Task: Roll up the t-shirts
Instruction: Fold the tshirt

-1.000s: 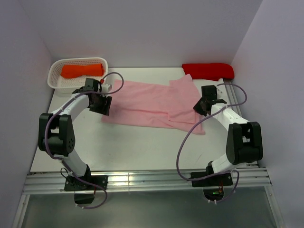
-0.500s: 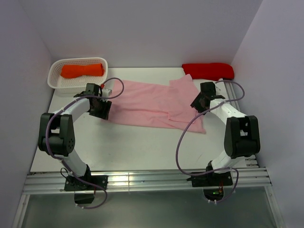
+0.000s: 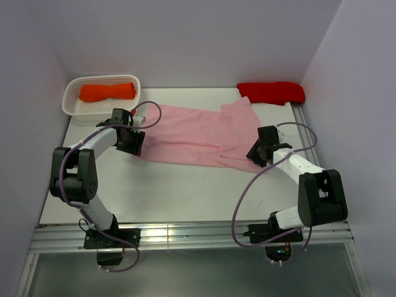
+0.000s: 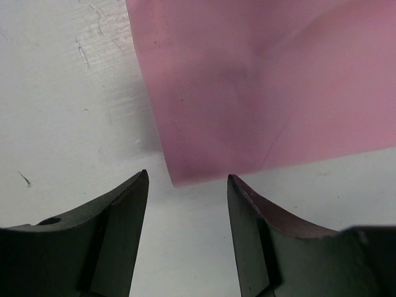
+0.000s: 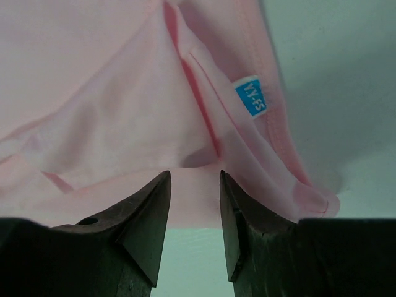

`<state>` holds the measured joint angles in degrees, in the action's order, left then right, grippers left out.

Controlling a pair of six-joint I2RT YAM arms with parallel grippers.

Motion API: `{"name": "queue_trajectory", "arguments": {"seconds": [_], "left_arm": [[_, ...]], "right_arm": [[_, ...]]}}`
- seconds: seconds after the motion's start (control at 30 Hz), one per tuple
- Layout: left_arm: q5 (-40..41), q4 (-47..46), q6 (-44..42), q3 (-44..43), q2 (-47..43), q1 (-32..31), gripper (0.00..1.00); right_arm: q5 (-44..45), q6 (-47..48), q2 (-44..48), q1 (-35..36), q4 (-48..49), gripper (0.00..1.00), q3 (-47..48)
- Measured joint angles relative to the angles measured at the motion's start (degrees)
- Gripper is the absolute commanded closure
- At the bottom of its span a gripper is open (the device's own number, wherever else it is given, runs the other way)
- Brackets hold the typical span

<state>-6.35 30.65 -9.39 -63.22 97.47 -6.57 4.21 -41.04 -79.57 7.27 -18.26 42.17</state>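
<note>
Delta: right gripper (image 3: 258, 151) went from the mid right edge of the pink t-shirt (image 3: 185, 139) briefly toward 12 o'clock, then back toward 6. It's now over the shirt's 4 o'clock corner. Jaws were closed, now apart. The right elbow dropped toward 6 too. Also left gripper (image 3: 128, 141) nudged slightly toward 7 o'clock.

You saw the light pink t-shirt (image 3: 185, 136) as soft matt cloth with stitched hems and a small printed tag (image 5: 252, 97). Beneath the t-shirt, the table (image 3: 179, 192) was smooth, white and faintly scuffed. Left of the t-shirt, the basket (image 3: 70, 102) was white perforated plastic. At the t-shirt's corner, the left gripper (image 4: 187, 179) had fingers (image 4: 105, 235) of dark matt plastic.
</note>
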Motion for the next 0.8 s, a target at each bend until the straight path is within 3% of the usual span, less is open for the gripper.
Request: {"name": "queue_trajectory", "arguments": {"seconds": [0.27,0.33,0.37,0.5,0.67,0.8], "left_arm": [[0.0,0.1,0.0,0.0,0.0,0.0,0.41],[0.0,0.1,0.0,0.0,0.0,0.0,0.42],[0.0,0.1,0.0,0.0,0.0,0.0,0.42],[0.0,0.1,0.0,0.0,0.0,0.0,0.42],[0.0,0.1,0.0,0.0,0.0,0.0,0.42],[0.0,0.2,-0.2,0.0,0.0,0.0,0.42]], "right_arm": [[0.3,-0.5,-1.9,0.0,1.9,0.57,-1.6],[0.5,-0.5,-2.5,0.0,2.5,0.62,-1.6],[0.6,-0.6,-2.8,0.0,2.7,0.72,-1.6],[0.7,-0.9,-4.2,0.0,2.9,0.91,-1.4],[0.7,-0.9,-4.9,0.0,1.4,0.97,2.0],[1.0,-0.2,-7.5,0.0,-1.1,0.99,10.6]]}}
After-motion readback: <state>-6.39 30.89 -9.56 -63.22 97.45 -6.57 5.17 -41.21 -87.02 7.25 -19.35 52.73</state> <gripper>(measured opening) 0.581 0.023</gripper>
